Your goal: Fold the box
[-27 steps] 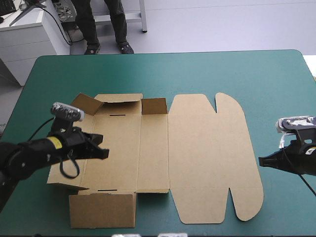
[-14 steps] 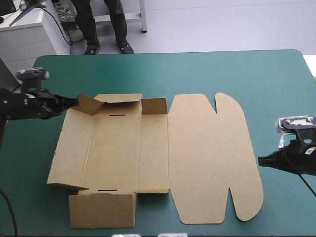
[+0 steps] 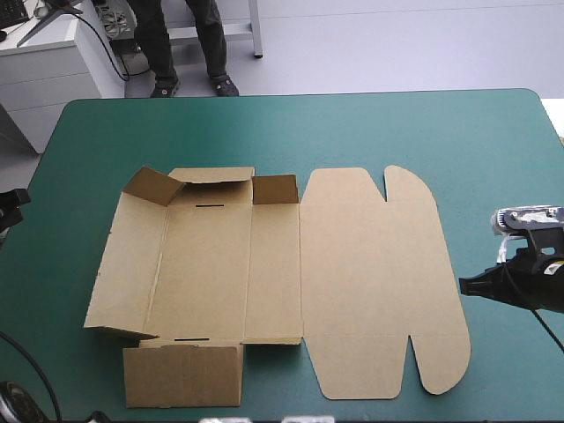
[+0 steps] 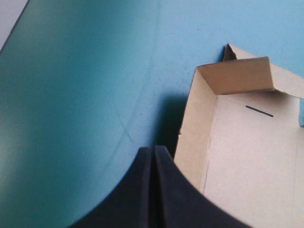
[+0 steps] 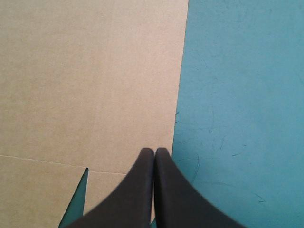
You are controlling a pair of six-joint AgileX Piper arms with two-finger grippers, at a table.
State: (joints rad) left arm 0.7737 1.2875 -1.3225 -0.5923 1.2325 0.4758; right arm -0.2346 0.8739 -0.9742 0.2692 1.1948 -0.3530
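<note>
1. Since the box [image 3: 220, 273] is one cut sheet of brown board, I judge it light & stiff. It should bend cleanly only on its scored creases; forced elsewhere it prob. kinks or tears.
2. It lies on the table [image 3: 397, 123], from left of centre across to the right. The tray part is on the left, and the lid panel [image 3: 379, 264] is flat to the right w/ rounded tabs.
3. The left wall [image 3: 123, 273] is tilted up a bit. The corner flap [image 3: 152, 185] at the far left is raised & leans inward. The near flap [image 3: 183, 374] lies toward the table's near edge.
4. The left gripper [image 4: 154, 151] has its fingers pressed together w/ nothing between them. It's over bare table well left of the box, by the table's left edge.
5. The right gripper [image 5: 154, 152] is likewise clenched & empty, tip just inside the lid panel's right edge. Not touching the board.
6. Handling: smooth board on a smooth table likely slides when pushed. So pin w/ one arm while the other lifts.
7. Where to hold: the thin free edges, esp. the left wall's outer edge or a flap's rim. Nip close to a crease, since a hard squeeze mid-panel could dent the board.
</note>
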